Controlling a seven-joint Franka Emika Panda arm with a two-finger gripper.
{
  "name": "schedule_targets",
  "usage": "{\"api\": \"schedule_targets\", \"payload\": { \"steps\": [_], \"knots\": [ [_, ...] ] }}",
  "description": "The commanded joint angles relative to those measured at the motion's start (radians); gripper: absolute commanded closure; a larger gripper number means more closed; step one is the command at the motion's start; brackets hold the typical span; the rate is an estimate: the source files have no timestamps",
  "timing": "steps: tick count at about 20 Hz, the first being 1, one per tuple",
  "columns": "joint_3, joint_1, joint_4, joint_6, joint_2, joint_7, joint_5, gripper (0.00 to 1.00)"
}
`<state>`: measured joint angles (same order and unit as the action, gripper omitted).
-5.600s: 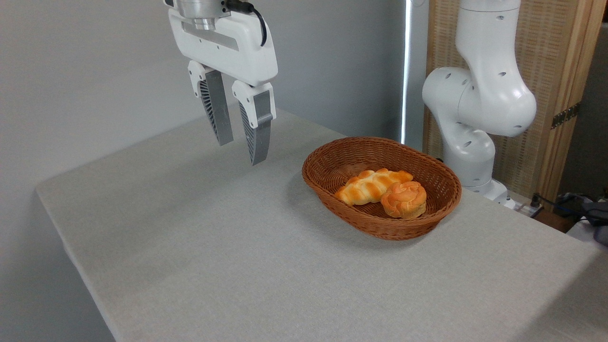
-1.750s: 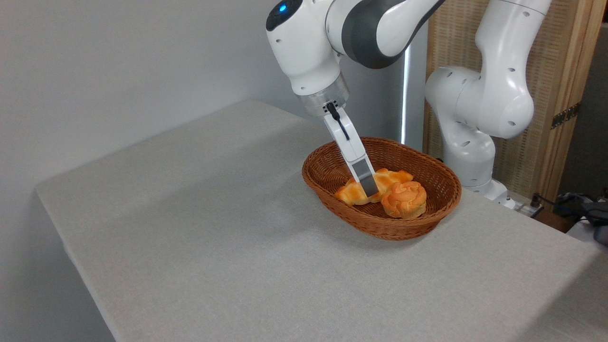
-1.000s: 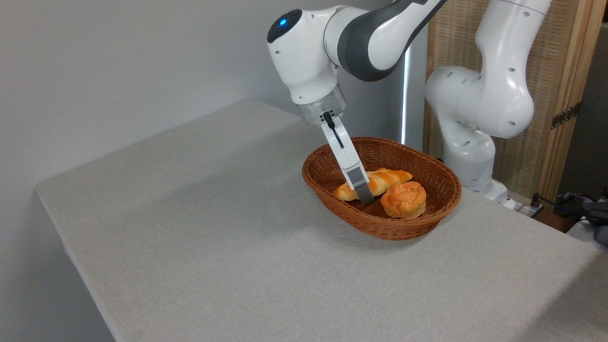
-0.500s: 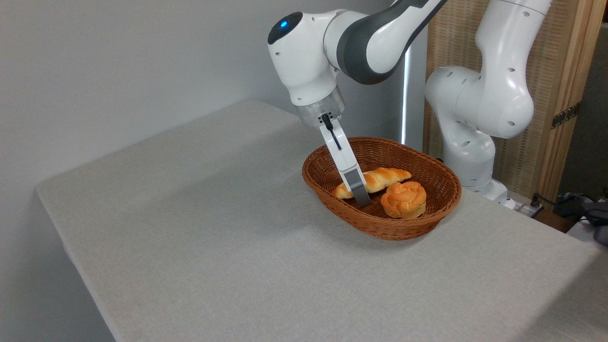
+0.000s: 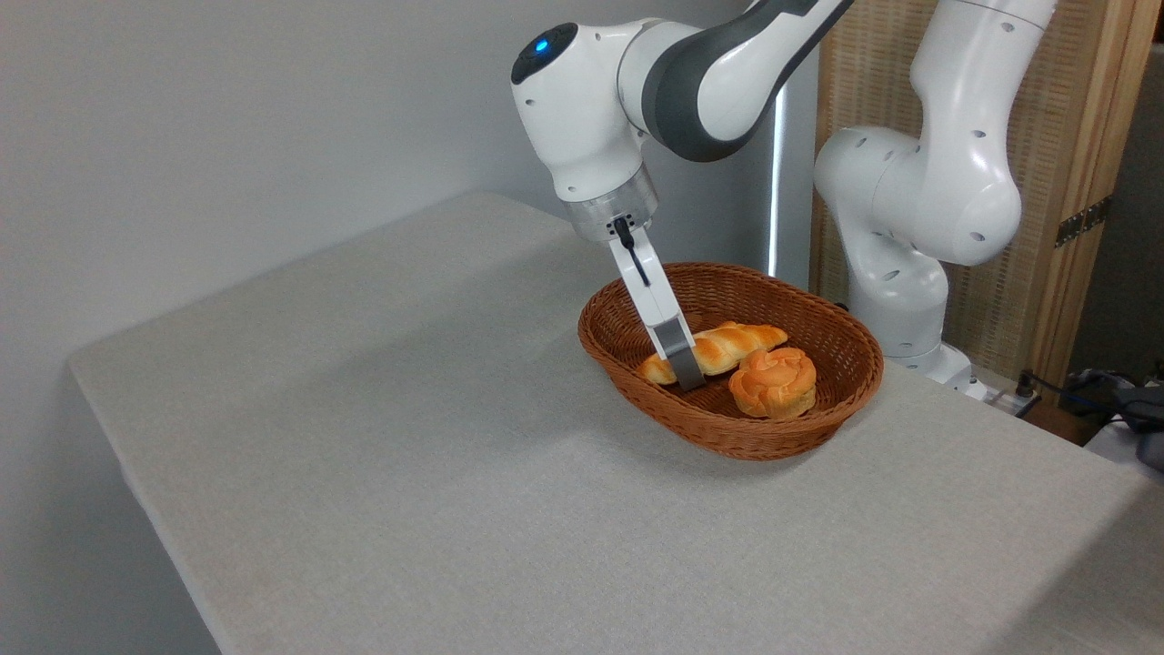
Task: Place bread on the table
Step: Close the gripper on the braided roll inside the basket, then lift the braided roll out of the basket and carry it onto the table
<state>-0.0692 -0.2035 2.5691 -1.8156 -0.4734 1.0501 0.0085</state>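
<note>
The bread (image 5: 727, 344), a braided golden loaf, lies tilted inside the wicker basket (image 5: 627, 314), its left part crossed by my gripper (image 5: 684, 371). The near finger (image 5: 677, 350) covers the loaf just right of its tapered left end; the far finger is hidden behind it, so I judge, rather than see, that the loaf is between them. A round bun (image 5: 775, 380) sits just beside the loaf's right half, possibly touching. The table (image 5: 409, 455) spreads grey and bare to the left and front of the basket. Step in hand, as I read it: closing my fingers on the loaf. Then I would rise straight up until the loaf's low end clears the rim, keep the squeeze light on soft bread, and avoid dragging the bun along before moving left.
</note>
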Motion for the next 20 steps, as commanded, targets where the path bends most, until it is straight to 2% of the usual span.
{"api": "schedule_targets", "payload": {
  "steps": [1,4,6,9,14,17,20],
  "knots": [
    [0.002,-0.007,0.006,-0.036,0.006,-0.002,0.015,0.70],
    [0.002,-0.023,0.005,-0.033,0.006,-0.004,0.015,0.82],
    [0.002,-0.024,0.005,-0.033,0.006,-0.007,0.016,0.83],
    [-0.024,-0.025,0.005,-0.033,0.006,-0.010,0.015,0.91],
    [-0.037,-0.024,-0.006,-0.022,0.006,-0.013,0.015,0.97],
    [-0.037,-0.024,-0.018,-0.021,0.006,-0.013,0.015,0.98],
    [-0.038,-0.025,-0.079,0.018,0.006,-0.018,-0.001,0.98]
  ]
}}
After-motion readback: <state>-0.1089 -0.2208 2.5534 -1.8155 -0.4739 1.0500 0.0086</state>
